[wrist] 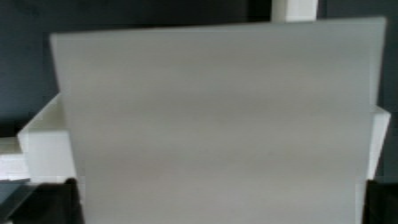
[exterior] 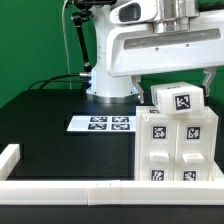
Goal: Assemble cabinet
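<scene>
The white cabinet (exterior: 178, 145) stands at the exterior view's right, by the front rail, with square black-and-white tags on its faces. A smaller white tagged block (exterior: 178, 100) sits on top of it. My gripper (exterior: 192, 80) is down around that block, with a finger at each side. In the wrist view the block's flat white top fills the picture. My gripper (wrist: 199, 205) straddles it, and a dark finger (wrist: 15, 205) shows at each side edge, open around the piece.
The marker board (exterior: 103, 123) lies flat on the black table in the middle. Low white border rails run along the front (exterior: 70, 187) and the exterior view's left (exterior: 9, 155). The arm's base (exterior: 108, 85) stands behind the board.
</scene>
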Robot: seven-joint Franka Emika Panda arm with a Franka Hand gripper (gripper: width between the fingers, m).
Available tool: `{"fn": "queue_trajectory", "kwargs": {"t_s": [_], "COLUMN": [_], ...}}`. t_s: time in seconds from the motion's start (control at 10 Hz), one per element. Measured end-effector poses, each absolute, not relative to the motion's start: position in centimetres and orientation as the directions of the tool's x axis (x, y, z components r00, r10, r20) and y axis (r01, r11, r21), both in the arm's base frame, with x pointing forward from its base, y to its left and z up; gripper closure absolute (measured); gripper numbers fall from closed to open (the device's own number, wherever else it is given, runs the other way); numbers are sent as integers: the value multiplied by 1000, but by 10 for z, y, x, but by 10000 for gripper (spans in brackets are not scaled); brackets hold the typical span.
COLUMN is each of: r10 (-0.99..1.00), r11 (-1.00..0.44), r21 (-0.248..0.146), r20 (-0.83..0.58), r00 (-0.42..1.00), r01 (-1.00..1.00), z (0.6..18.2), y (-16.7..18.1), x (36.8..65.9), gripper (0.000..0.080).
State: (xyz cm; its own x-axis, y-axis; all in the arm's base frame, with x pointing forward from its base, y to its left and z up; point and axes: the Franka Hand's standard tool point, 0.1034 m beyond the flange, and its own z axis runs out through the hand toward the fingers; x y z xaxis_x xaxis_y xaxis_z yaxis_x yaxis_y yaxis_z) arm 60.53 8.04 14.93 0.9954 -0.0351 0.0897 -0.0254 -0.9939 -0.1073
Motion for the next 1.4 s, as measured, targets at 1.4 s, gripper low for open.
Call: {"fn": "queue_trajectory", "kwargs": {"t_s": [1.4], "r10": [-20], "r11": [-995], "r21": [-103], "r20": [245], "r00": [969], "r01": [5], "z": [153], "y": [79], "x": [614], "gripper": [248]}}
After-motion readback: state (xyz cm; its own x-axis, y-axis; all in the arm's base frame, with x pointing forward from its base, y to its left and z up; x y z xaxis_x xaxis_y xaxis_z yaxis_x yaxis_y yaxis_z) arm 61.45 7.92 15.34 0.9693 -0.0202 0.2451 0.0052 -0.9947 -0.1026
